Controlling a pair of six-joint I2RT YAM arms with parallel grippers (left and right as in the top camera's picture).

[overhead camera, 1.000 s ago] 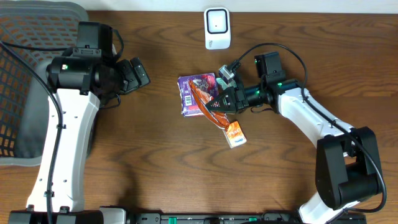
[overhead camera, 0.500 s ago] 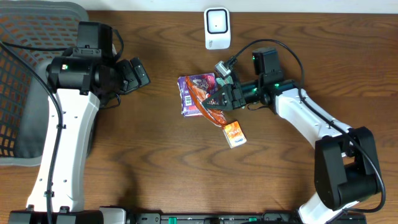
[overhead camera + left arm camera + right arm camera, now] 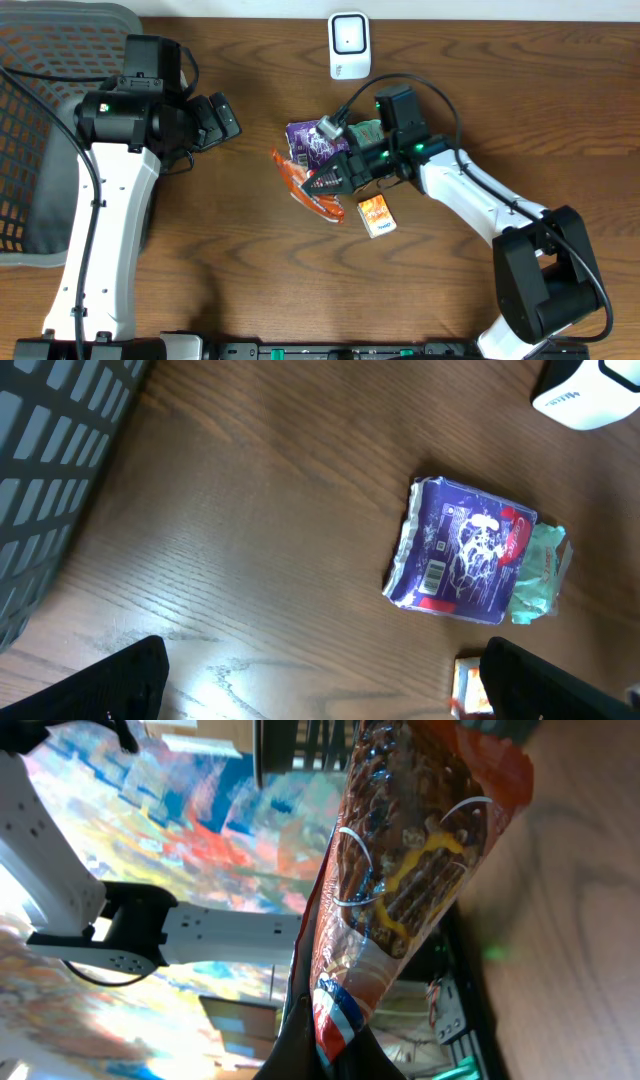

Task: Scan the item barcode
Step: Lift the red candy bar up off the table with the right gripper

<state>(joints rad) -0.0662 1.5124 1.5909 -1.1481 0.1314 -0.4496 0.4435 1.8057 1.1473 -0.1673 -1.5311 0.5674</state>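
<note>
- A dark brown wooden table (image 3: pixel 250 280) with visible grain fills the overhead frame; a pale strip of wall runs along its top edge.
- The white-shelled left arm (image 3: pixel 105 230) rises along the left side of the frame, its black wrist in the upper left.
- A grey mesh basket (image 3: pixel 40 60) with rectangular holes sits at the far left, partly under that arm.
- The right arm (image 3: pixel 480 200), white with black joints and a looping black cable, reaches from the lower right toward the centre.
- The left gripper (image 3: pixel 222 118) hangs with fingers spread wide and nothing between them, left of the packets.
- The right gripper (image 3: pixel 328 182) is pinched tight on the snack bag (image 3: pixel 303 188) at frame centre.
- That bag is glossy crinkled film, orange-red at the edges, with a clear window showing brown contents in the right wrist view. It is held clear of the table, below and left of the scanner.
- A purple foil packet (image 3: pixel 460 555), creased and roughly square, lies flat with a small barcode facing up.
- The white boxy scanner (image 3: pixel 349 45) stands at top centre.
- A pale green wrapper (image 3: pixel 540 575) touches the purple packet's right edge.
- A small orange sachet (image 3: pixel 376 215) lies just below the right gripper.
</note>
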